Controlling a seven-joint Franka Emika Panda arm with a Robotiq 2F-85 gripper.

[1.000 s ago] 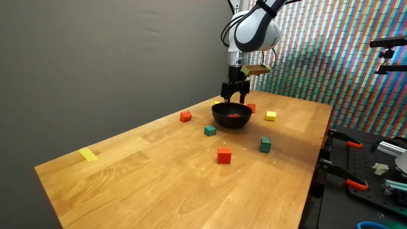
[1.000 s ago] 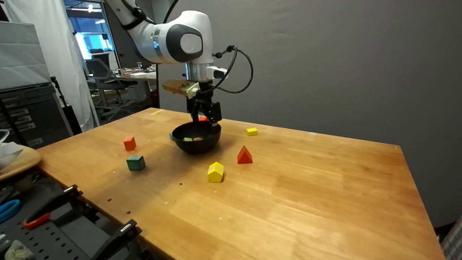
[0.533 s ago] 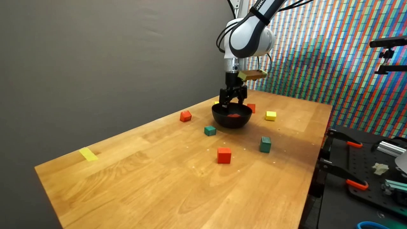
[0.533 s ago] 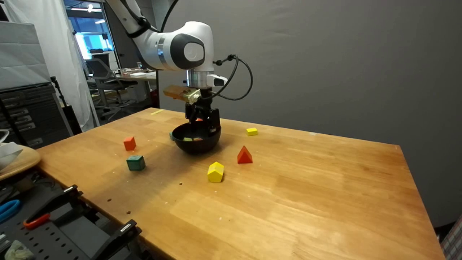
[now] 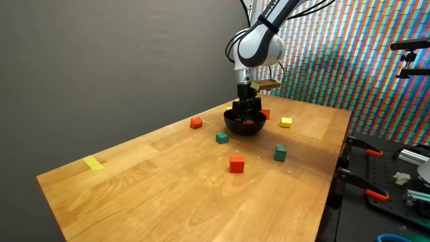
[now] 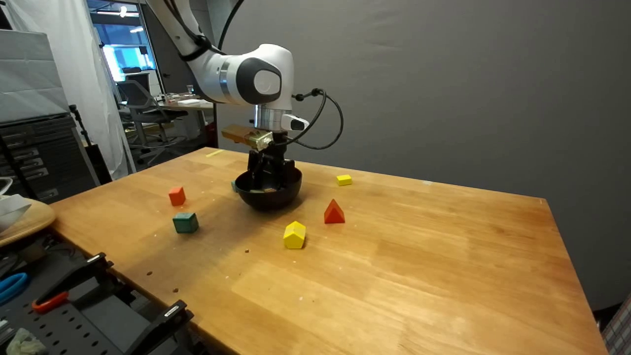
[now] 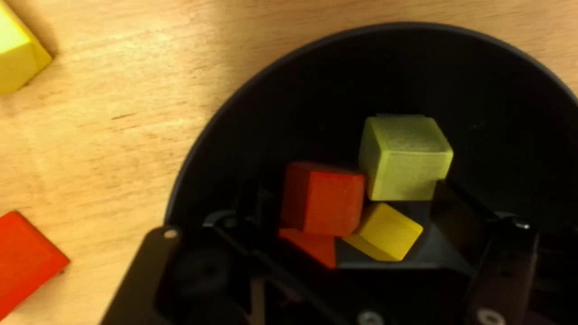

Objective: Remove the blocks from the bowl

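The black bowl stands on the table in both exterior views, with my gripper lowered inside it from above. Several blocks lie in the bowl in the wrist view: a red cube, a pale yellow-green cube, a small yellow block and a red-orange piece partly covered by the red cube and a finger. The jaws stand wide apart at either side of this group, and the right finger overlaps the pale cube's lower corner. Nothing is gripped.
Around the bowl on the table lie more blocks, among them a green one, a red cube, a yellow one and a red triangular one. Yellow tape marks the tabletop. Clamps hold the table's edge.
My gripper has come down from above the bowl's rim to inside the bowl, its jaws staying apart. The bowl and the blocks on the table have not moved.
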